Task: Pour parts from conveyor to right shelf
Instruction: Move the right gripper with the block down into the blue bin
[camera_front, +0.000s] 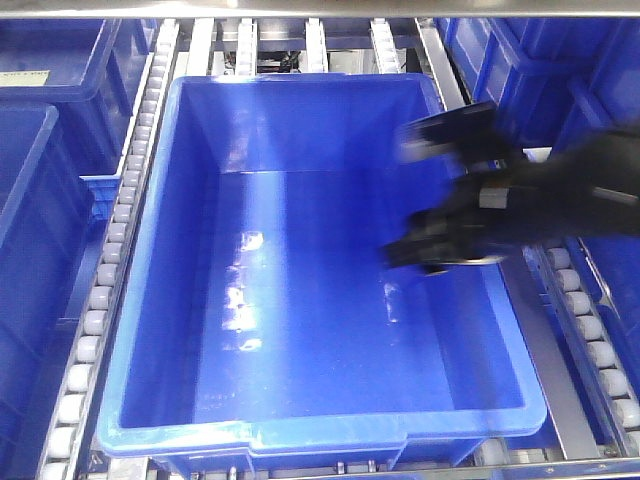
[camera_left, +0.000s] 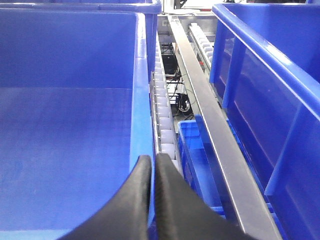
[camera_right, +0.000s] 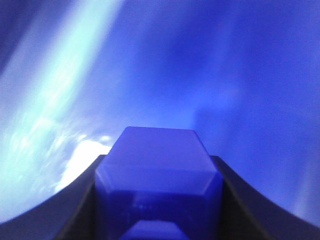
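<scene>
My right gripper hangs, blurred, over the right side of a large, empty blue crate on the right shelf's roller lanes. In the right wrist view the gripper is shut on the bright-blue block, held between its dark fingers over the glossy crate inside. In the front view I cannot pick out the block against the blue crate. My left gripper is shut, and nothing shows between its fingers. It sits at the right rim of a blue crate. The conveyor is out of view.
Other blue crates stand left and right of the middle one. In the left wrist view a steel rail and a roller lane run between two crates, with a smaller blue bin below.
</scene>
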